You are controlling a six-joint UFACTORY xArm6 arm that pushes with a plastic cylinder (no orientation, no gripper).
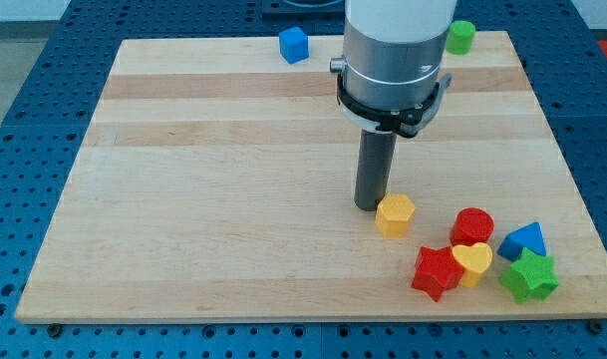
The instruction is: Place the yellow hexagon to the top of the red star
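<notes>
Yellow hexagon [395, 214] sits toward the near right of the wooden desk [203, 199], and the rod's tip [369, 205] is right up against its left edge, touching or a hair away. There is no gripper on this arm, so nothing is grasped; the rod simply stands upright beside the block. Just nearer and to the right lies the red star [437, 271], apart from the hexagon, with a yellow heart [473, 262] pressed against its right side. A red cylinder [472, 226] stands just behind the heart. Further right, a blue triangle [524, 240] and a green star [529, 275] crowd together. Far back, a blue cube [294, 44] and a green cylinder [460, 37] sit near the far edge.
</notes>
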